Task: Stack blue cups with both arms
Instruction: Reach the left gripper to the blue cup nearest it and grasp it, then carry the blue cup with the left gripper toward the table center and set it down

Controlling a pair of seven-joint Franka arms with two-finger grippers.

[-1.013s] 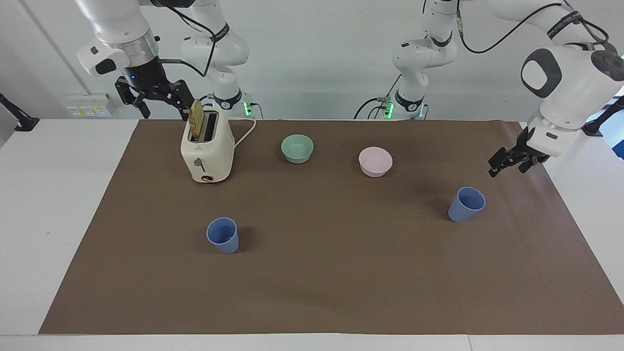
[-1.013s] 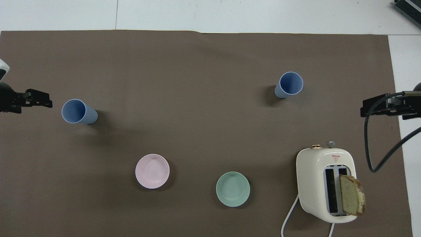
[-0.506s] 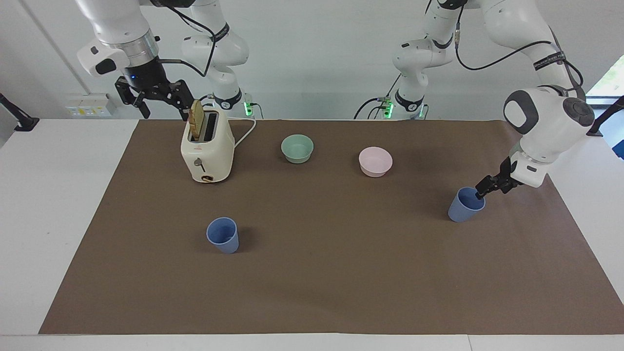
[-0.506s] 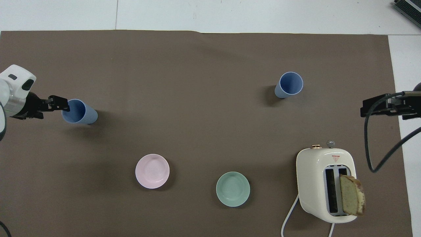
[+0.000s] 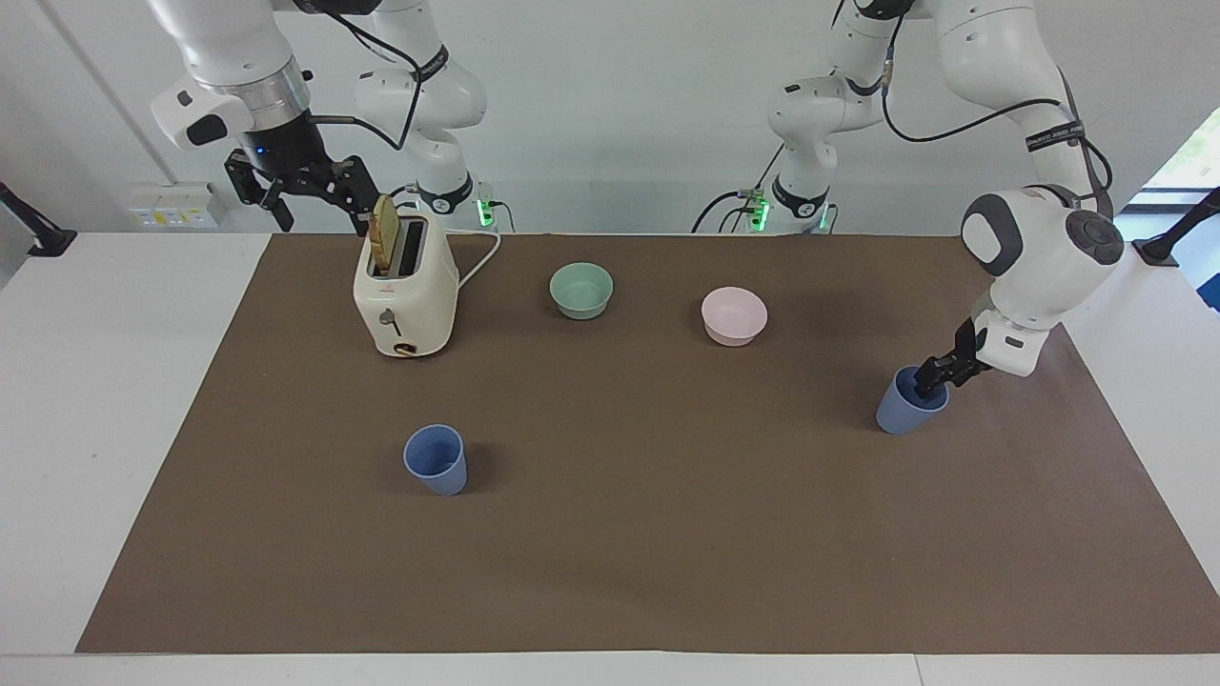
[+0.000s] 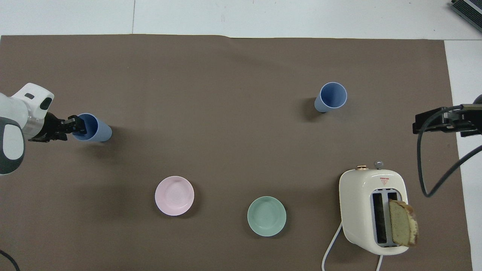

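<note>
left arm reaches down and forward, wrist pointing down, with the left gripper (image 5: 932,379) (image 6: 75,127) at the rim of a blue cup (image 5: 905,408) (image 6: 95,128), one finger dipping inside the mouth; finger spacing unclear. right arm waits, wrist pointing down, the right gripper (image 5: 319,202) (image 6: 438,123) raised with its fingers spread apart, holding nothing.

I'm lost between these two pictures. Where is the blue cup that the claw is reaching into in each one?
Facing view: the blue cup stands at the picture's right, the left claw at its rim.
Overhead view: the same cup is at the picture's left.
Shared landmark: the pink bowl, the nearest bowl to it.
</note>
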